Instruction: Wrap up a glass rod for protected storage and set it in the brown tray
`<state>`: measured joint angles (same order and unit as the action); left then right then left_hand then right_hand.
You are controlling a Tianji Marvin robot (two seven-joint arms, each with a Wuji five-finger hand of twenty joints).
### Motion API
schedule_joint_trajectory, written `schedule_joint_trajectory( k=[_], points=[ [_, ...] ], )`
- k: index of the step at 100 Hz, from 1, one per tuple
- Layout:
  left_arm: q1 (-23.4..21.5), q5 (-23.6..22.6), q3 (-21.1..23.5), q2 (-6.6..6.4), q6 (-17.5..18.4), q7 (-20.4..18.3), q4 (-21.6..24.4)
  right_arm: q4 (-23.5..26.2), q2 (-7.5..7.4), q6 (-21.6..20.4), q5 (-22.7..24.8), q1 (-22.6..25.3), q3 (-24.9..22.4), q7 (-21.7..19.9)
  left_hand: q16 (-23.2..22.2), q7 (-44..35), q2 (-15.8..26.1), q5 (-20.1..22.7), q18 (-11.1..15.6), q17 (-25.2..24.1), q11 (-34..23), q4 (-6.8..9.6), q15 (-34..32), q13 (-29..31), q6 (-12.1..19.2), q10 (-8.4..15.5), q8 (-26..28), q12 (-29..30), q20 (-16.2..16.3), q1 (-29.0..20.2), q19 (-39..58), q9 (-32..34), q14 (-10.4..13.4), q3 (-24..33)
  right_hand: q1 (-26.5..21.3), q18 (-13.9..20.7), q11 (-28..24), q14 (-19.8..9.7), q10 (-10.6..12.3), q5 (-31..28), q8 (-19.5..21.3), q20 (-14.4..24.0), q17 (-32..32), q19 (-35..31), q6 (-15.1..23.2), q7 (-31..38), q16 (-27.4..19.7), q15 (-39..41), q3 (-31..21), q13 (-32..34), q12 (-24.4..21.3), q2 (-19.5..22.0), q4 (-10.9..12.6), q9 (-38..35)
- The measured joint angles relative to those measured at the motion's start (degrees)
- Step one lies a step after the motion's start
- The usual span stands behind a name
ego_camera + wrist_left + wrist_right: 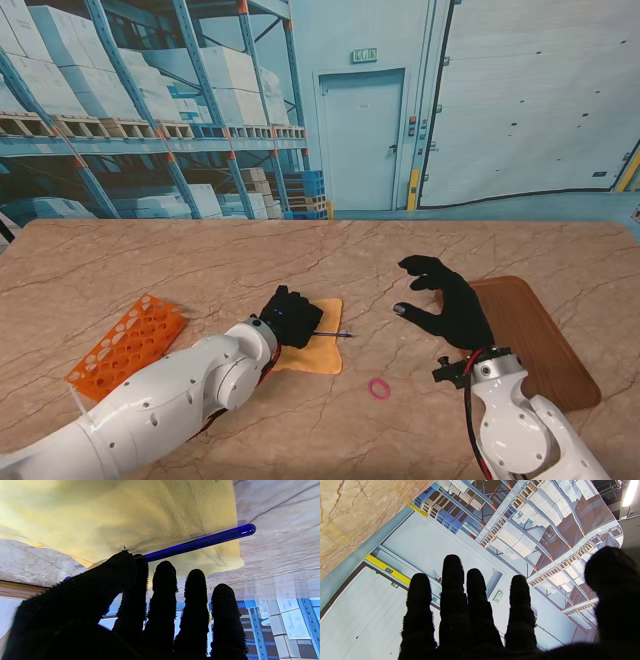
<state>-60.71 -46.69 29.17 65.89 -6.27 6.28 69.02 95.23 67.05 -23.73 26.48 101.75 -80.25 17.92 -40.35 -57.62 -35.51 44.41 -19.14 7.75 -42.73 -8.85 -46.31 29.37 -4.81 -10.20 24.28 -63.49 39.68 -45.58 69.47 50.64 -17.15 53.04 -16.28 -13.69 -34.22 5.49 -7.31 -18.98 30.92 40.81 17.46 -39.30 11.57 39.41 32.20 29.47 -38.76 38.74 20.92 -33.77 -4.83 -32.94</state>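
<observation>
An orange rack (127, 343) is lying near the table's (150, 260) left edge, towards the near side; just right of it the left hand (291, 316) is resting over a yellow cloth (318, 352) at the table's middle, thumb (117, 567) and forefinger pinching one end of the blue glass rod (200, 542), whose free end is jutting past the cloth's right edge; to do this step well, I judge the rod should be laid fully inside the cloth before rolling, with a light pinch so the glass is not stressed; a pink rubber band (379, 388) is waiting near the front edge; the right hand (450, 300) is hovering spread and empty beside the brown tray (540, 340) at the right edge.
</observation>
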Motion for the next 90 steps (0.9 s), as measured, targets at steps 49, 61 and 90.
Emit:
schedule_joint_trajectory(
  k=[49,61,90],
  points=[
    [1.6,-0.9,-2.4,-0.25,-2.0,-1.2,-0.5,0.0,0.0,-0.2,0.0,0.0,0.0,0.1,0.0,-5.1,0.7,-4.3,0.2,-0.5,-1.8,0.02,0.7,-3.2,2.1,0.4,2.7,2.1,0.0,1.3,0.0,-6.9,0.0,-1.5,0.0,0.0,0.0,0.0,0.0,0.0,0.0,0.0,0.0,0.0,0.0,0.0,0.0,0.0,0.0,0.0,0.0,0.0,0.0,0.0],
    [1.3,-1.2,-2.1,-0.31,-2.7,-1.8,0.0,-0.1,0.01,-0.2,0.0,0.0,0.0,0.1,0.0,-5.0,0.8,-5.0,0.3,-1.1,-2.7,0.08,1.2,-4.1,2.3,0.5,2.7,4.6,0.0,2.4,0.0,-8.2,0.0,-2.9,0.0,0.0,0.0,0.0,0.0,0.0,0.0,0.0,0.0,0.0,0.0,0.0,0.0,0.0,0.0,0.0,0.0,0.0,0.0,0.0],
    [-0.5,-2.2,0.0,-1.08,-2.3,-2.5,2.1,-0.2,0.01,-0.3,0.0,0.0,0.0,-0.1,0.0,2.9,0.3,-6.9,0.8,-2.3,-3.8,0.13,2.7,-6.3,0.8,-0.2,2.7,11.7,0.0,6.1,0.0,-13.2,0.0,-3.7,0.0,0.0,0.0,0.0,0.0,0.0,0.0,0.0,0.0,0.0,0.0,0.0,0.0,0.0,0.0,0.0,0.0,0.0,0.0,0.0]
  ],
)
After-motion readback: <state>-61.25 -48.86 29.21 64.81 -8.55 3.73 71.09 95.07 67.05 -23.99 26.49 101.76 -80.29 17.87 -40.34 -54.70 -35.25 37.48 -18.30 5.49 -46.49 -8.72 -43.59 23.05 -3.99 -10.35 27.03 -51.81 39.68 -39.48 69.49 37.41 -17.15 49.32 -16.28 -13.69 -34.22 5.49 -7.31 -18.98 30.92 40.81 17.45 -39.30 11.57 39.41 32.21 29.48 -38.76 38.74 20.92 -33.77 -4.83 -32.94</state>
